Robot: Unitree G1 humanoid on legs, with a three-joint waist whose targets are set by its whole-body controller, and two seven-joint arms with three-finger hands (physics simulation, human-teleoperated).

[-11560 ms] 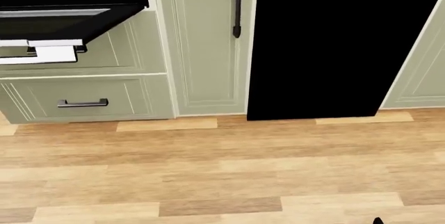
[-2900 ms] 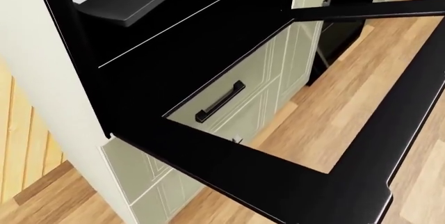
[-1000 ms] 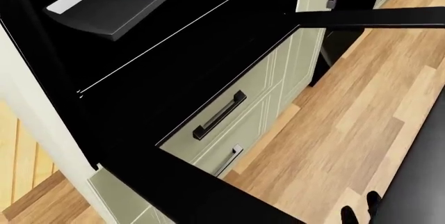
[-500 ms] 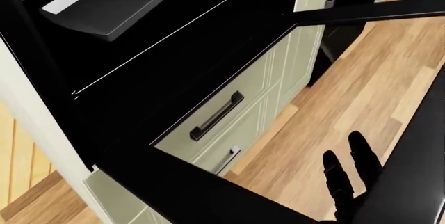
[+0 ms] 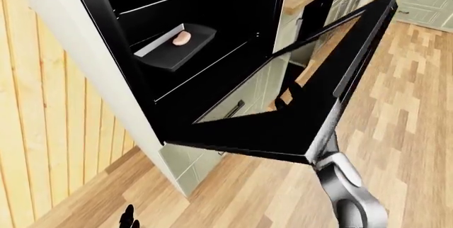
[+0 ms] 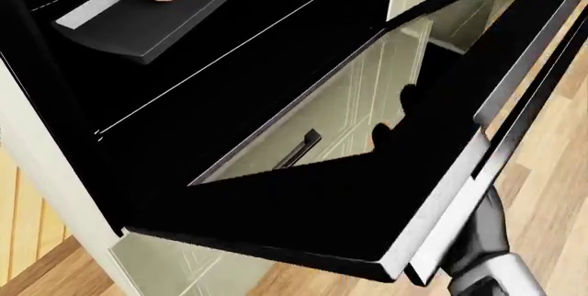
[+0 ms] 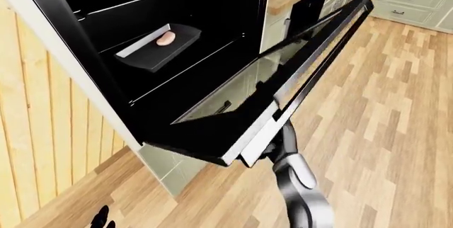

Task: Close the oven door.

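Oven door (image 6: 303,206) half-raised, right hand (image 6: 391,127) under its glass, black tray (image 6: 151,17)

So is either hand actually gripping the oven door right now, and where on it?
Cannot tell a grip. The right arm reaches under the oven door near its free edge, hand hidden. The left hand holds nothing.

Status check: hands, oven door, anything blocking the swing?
Right arm under the oven door, hand hidden behind its edge, grip unclear. Left hand low, clear of it. Door partly raised, not shut. Tray with food sits inside the cavity, clear of the door.
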